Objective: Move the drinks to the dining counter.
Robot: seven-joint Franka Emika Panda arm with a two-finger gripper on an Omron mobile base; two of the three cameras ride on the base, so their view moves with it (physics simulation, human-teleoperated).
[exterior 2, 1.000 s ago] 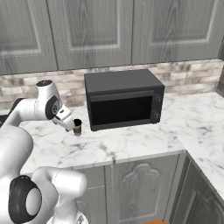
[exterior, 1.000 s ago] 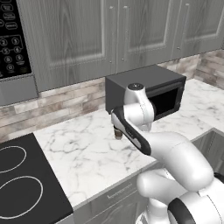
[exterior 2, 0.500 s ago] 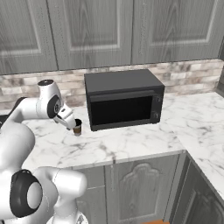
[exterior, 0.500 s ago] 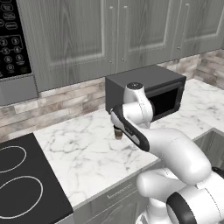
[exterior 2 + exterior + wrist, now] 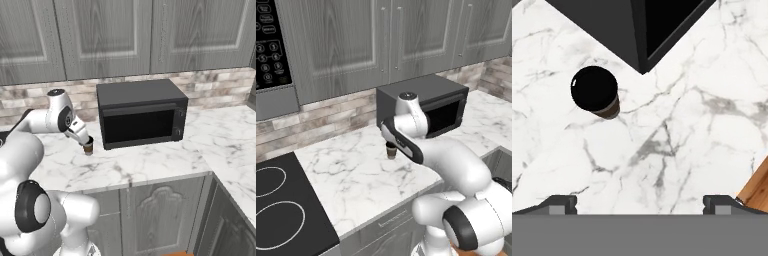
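one brown cup with a black lid [image 5: 594, 92] stands upright on the marble tabletop [image 5: 677, 135], just left of the one black microwave [image 5: 141, 113]. the end effector [image 5: 640, 204] hangs above it with fingers spread wide and empty, the cup off to one side of the gap.

Bright even rendered light, soft shadows, slightly blurry

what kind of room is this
A home kitchen, by the look of it: a black microwave on a marble worktop, a black stove beside it, and grey wall cabinets above a brick backsplash.
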